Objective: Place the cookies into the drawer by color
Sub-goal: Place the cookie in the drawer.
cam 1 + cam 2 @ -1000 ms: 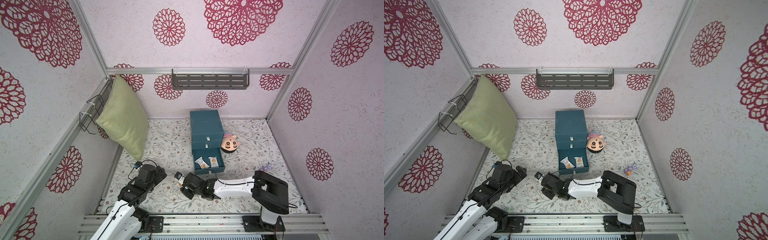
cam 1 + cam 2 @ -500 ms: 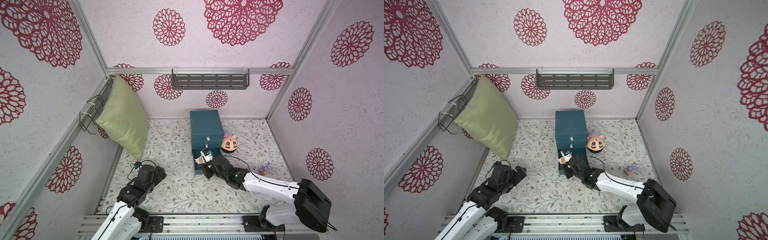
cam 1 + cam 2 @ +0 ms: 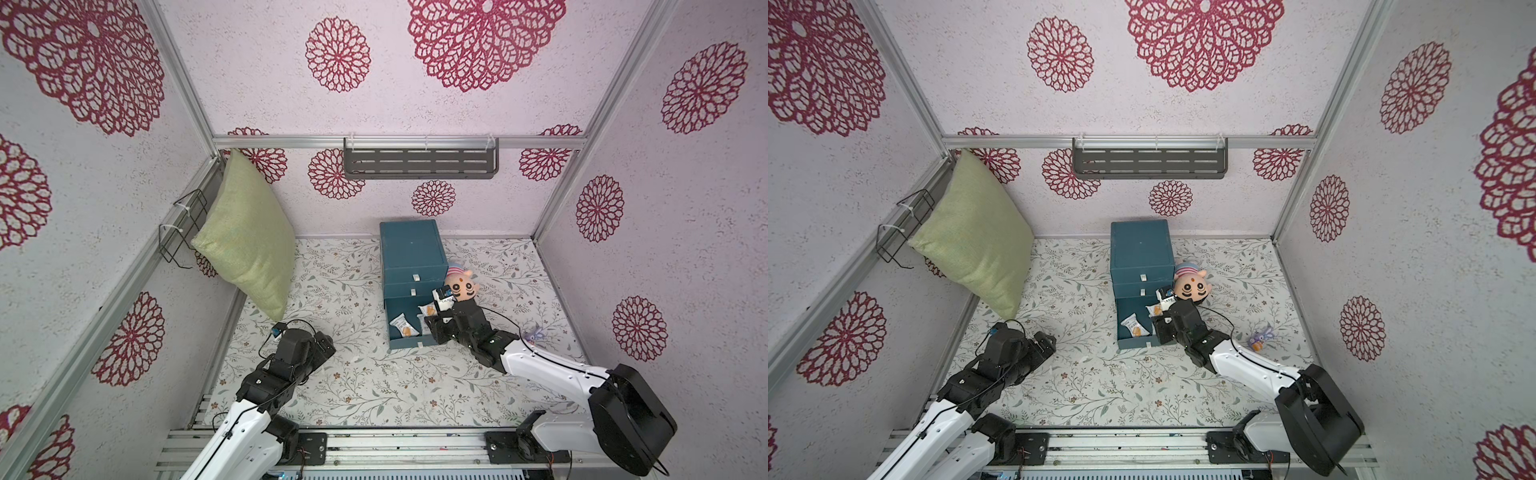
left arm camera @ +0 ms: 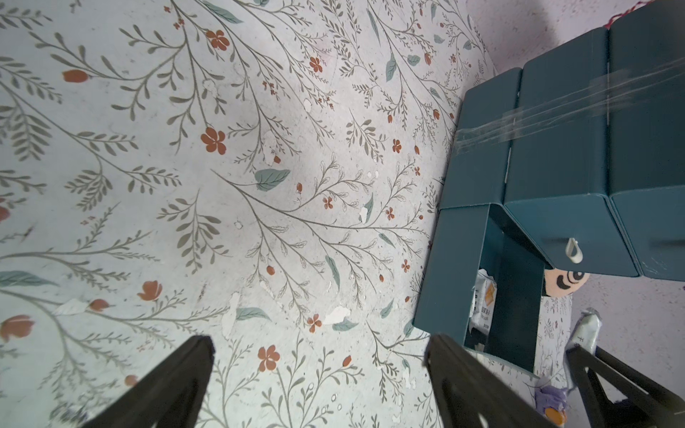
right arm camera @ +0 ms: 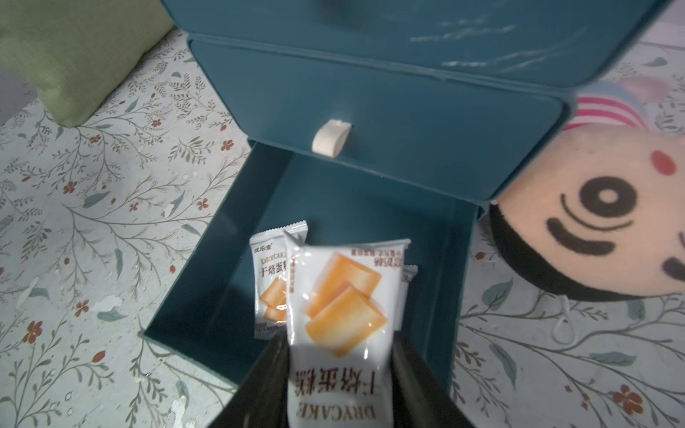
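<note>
The dark teal drawer (image 3: 409, 249) (image 3: 1140, 249) stands at the back, its bottom drawer (image 3: 411, 343) pulled out. Two white cookies (image 3: 403, 325) (image 3: 428, 309) lie inside. My right gripper (image 5: 339, 344) (image 3: 432, 323) hovers over the open drawer's right part, shut on a white cookie packet (image 5: 341, 296) printed with orange biscuits. Under it lies another white packet (image 5: 268, 278). My left gripper (image 4: 318, 355) (image 3: 328, 345) hangs open over bare floor, left of the drawer (image 4: 556, 148), nothing between its fingers.
A pink plush head (image 3: 461, 286) (image 5: 593, 222) leans against the chest's right side. A small purple figure (image 3: 534, 334) lies on the floor to the right. A green pillow (image 3: 249, 249) leans on the left wall beside a wire basket (image 3: 183, 224).
My right arm swung from the front middle of the floor up to the open bottom drawer, carrying the white packet, then shifted toward the drawer's right side. The left arm has not moved.
</note>
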### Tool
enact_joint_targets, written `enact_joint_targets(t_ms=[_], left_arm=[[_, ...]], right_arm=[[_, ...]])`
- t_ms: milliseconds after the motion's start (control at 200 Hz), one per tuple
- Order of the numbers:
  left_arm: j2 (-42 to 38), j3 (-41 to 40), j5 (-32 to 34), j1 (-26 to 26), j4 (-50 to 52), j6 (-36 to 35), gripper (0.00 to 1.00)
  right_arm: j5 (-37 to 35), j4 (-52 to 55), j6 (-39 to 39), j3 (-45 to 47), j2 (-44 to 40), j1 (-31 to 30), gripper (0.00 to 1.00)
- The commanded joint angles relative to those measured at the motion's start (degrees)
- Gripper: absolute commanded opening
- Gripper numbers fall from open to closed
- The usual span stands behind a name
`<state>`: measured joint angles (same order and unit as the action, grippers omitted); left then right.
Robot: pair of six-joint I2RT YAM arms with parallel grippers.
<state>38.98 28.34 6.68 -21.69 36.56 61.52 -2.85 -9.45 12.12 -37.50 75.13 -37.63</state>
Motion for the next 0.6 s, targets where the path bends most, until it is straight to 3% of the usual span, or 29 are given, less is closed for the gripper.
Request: enact_joint_targets(t_ms=[0, 185, 360, 595], left_arm=[[1.91, 0.03, -1.23, 0.44, -3.46, -1.56, 0.97], [5.75, 1.56, -1.98, 0.41, -5.04, -2.0, 0.98], [7.68, 2.81, -2.64, 0.37, -6.0, -1.93, 0.97], [8.52, 3.39, -3.86, 0.25, -7.69, -2.32, 0.97]], right_arm=[[3.11, -3.3, 0.71, -1.3, 1.89, 2.29, 0.45], [5.9, -4.95, 1.06, -3.04, 6.52, 4.43, 0.45], [7.54, -4.83, 1.82, -3.67, 6.73, 5.24, 0.74], [10.02, -3.97, 3.24, -2.23, 2.1, 5.8, 0.81]])
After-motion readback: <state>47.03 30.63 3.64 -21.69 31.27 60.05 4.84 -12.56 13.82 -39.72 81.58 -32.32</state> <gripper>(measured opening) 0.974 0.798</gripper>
